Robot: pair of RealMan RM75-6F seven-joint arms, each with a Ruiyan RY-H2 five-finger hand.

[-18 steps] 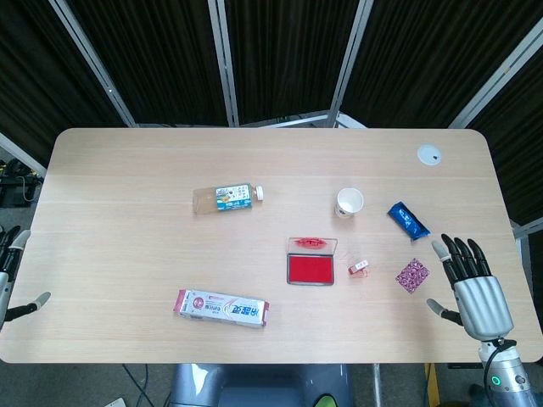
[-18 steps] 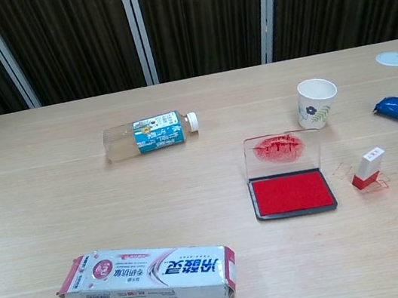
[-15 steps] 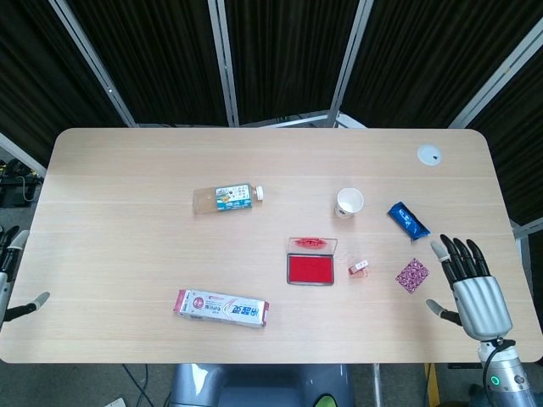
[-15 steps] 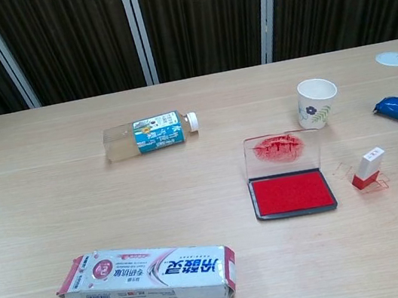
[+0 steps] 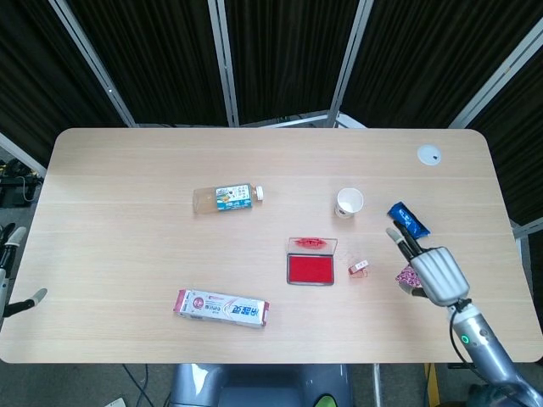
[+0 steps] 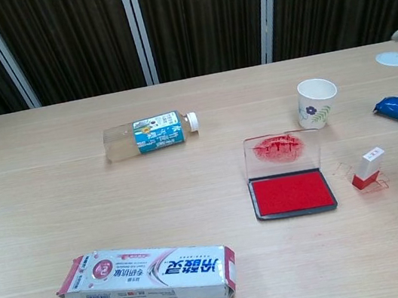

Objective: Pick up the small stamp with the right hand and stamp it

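Observation:
The small stamp (image 5: 358,268), white on top with a red base, stands on the table just right of the open red ink pad (image 5: 310,268). The chest view shows the stamp (image 6: 368,168) upright on faint red marks, beside the ink pad (image 6: 292,193). My right hand (image 5: 431,273) hovers right of the stamp, fingers spread and pointing toward the far left, holding nothing. It partly covers a pink patterned packet (image 5: 405,276). A pale tip at the chest view's right edge may be this hand. My left hand (image 5: 5,270) sits off the table's left edge, fingers apart and empty.
A paper cup (image 5: 349,202) and a blue packet (image 5: 409,218) lie beyond the stamp. A lying bottle (image 5: 225,198) is at mid-table and a toothpaste box (image 5: 222,308) near the front edge. A white disc (image 5: 429,154) sits at the far right.
My right hand has moved left and forward from the table's right edge, coming over the pink packet and closer to the stamp. The stamp and the left hand have stayed put.

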